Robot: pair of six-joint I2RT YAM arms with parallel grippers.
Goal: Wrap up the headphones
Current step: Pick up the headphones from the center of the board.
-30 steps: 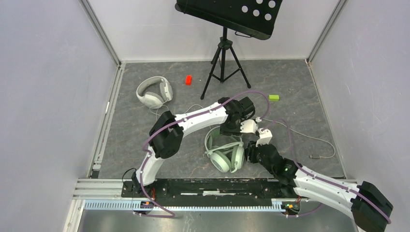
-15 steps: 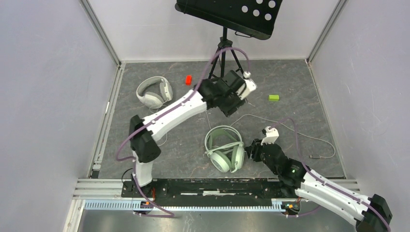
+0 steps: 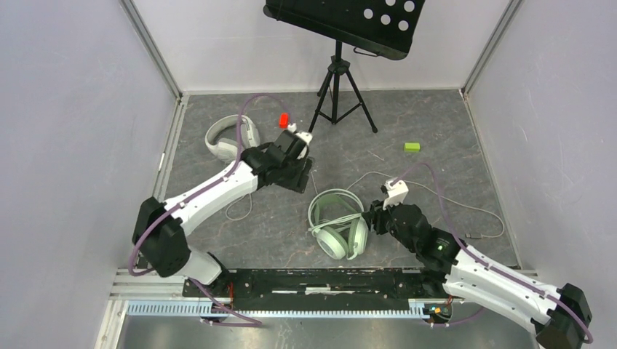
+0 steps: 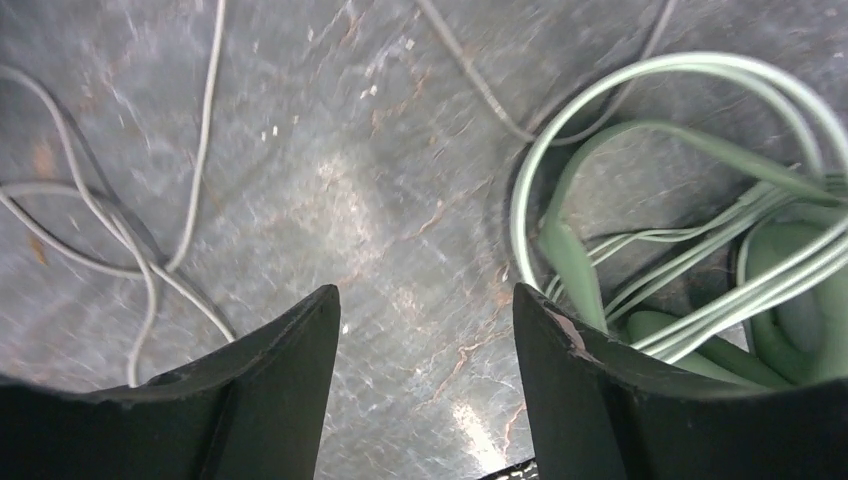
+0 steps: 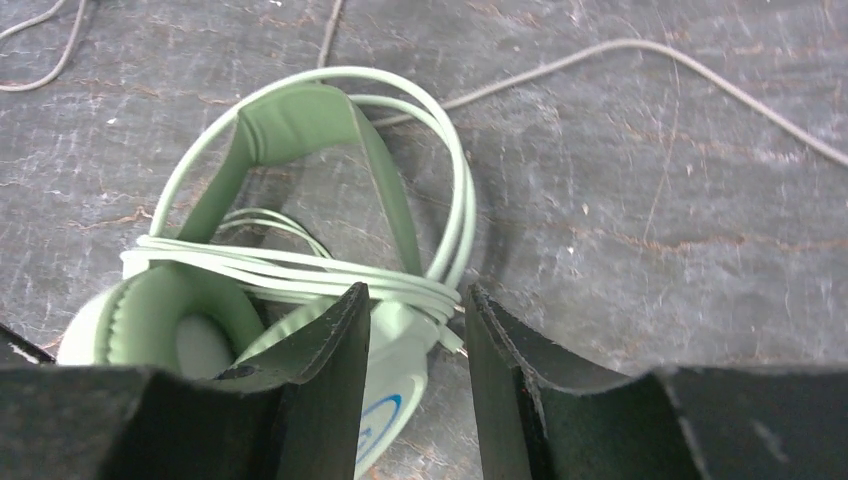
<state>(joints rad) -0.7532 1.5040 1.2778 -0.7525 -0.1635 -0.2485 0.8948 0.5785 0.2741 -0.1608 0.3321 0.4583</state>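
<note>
The mint-green headphones (image 3: 337, 224) lie flat on the grey floor with their pale cable (image 5: 300, 270) wound across the earcups. My right gripper (image 3: 372, 217) is at their right earcup. It is open (image 5: 415, 290), with the earcup's edge and the end of the cable bundle between its fingers. My left gripper (image 3: 300, 182) hovers just left of and behind the mint band, open (image 4: 425, 295) over bare floor. The white-grey headphones (image 3: 222, 142) lie at the back left, partly hidden by my left arm. A long loose cable (image 3: 451, 200) trails to the right.
A black music stand on a tripod (image 3: 338, 94) stands at the back middle. A red block (image 3: 284, 120) and a green block (image 3: 412, 147) lie on the floor. Thin cable loops (image 4: 120, 250) lie left of my left gripper. Pale walls close the sides.
My left arm lifted off the back of the mint headphones' band and swung back and to the left, its jaws widening. The right gripper and the mint headphones stayed nearly where they were.
</note>
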